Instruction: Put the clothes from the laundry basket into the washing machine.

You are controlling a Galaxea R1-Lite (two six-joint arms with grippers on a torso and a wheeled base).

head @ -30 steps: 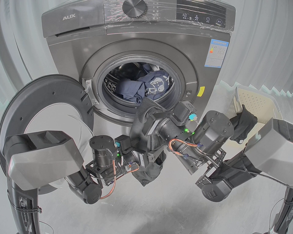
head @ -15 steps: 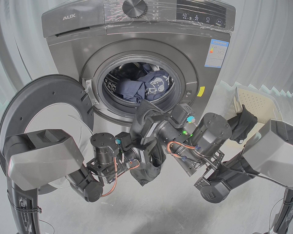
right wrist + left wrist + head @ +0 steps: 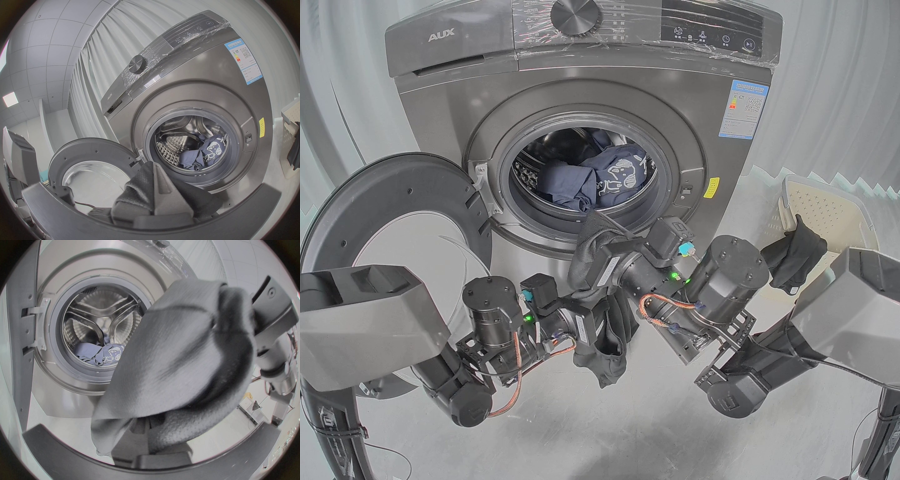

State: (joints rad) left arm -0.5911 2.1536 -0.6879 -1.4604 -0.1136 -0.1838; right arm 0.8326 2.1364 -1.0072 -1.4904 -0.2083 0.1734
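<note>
Sagging soft and light, the dark garment point(image 3: 609, 362) is pinched in the fingers point(image 3: 165, 193) of the left gripper point(image 3: 603, 328) and right gripper point(image 3: 589, 240); bunched folds should hold best.

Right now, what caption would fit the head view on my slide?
Left end effector and right end effector hold a dark garment before the open washing machine, blue clothes inside.

Bright even light, glowing ceiling panel point(image 3: 10, 99), glare on the washing machine point(image 3: 456, 106) plastic wrap point(image 3: 650, 25), soft floor point(image 3: 650, 431) shadows, fisheye-curved dark wrist-view edges
</note>
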